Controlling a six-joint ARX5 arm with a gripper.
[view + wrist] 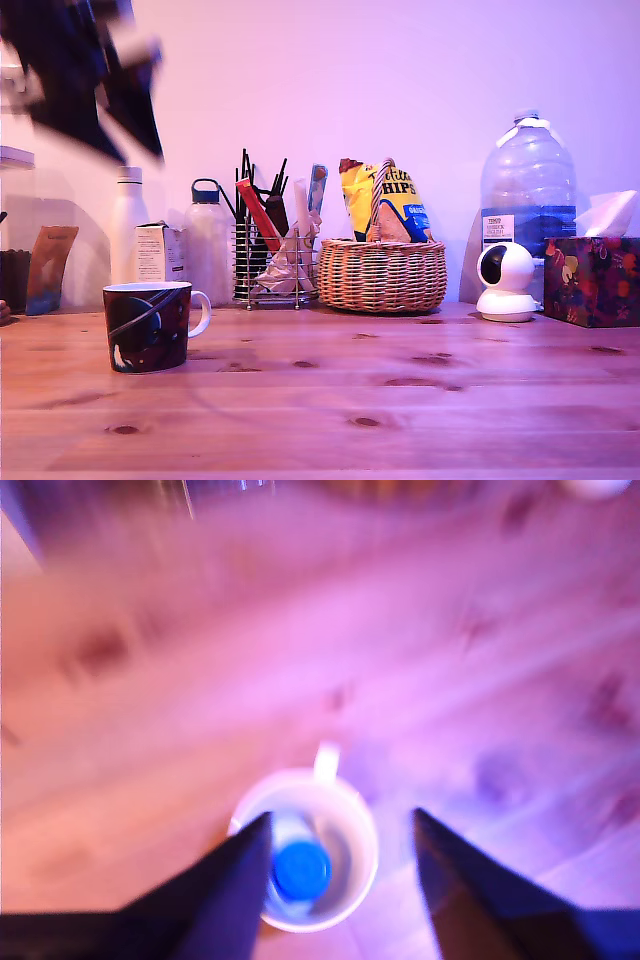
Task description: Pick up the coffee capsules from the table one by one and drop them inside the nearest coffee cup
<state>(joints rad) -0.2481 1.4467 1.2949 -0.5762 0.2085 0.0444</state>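
Near the worktop's edge on the exterior view's left stands the coffee cup (147, 326), a dark mug with a planet on it and a white handle. High above it, in the top corner of that view, the arm (95, 70) is a dark blur, so it seems to be moving fast.

The wrist view looks straight down into the cup (350, 825). Inside, on the white bottom, lies one blue coffee capsule (300, 871). It is in the cup, not in the gripper (340, 880). The two dark fingers (225, 885) stand about half open, with the cup showing between them, and they hold nothing.

I see no other capsule on the worktop (400, 400) in either view. The wrist view is blurry, so a small one could be missed. From this, the drop looks done for this capsule.

A capsule like this is likely very light and made of stiff plastic. Its sides are smooth and slope inward, so it could slip out of a weak pinch. The best place to take hold is probably across the body just under the wide rim, so the rim catches on the fingers. A hard squeeze might dent it.

Behind the cup stand bottles, a wire rack and a wicker basket (382, 275).
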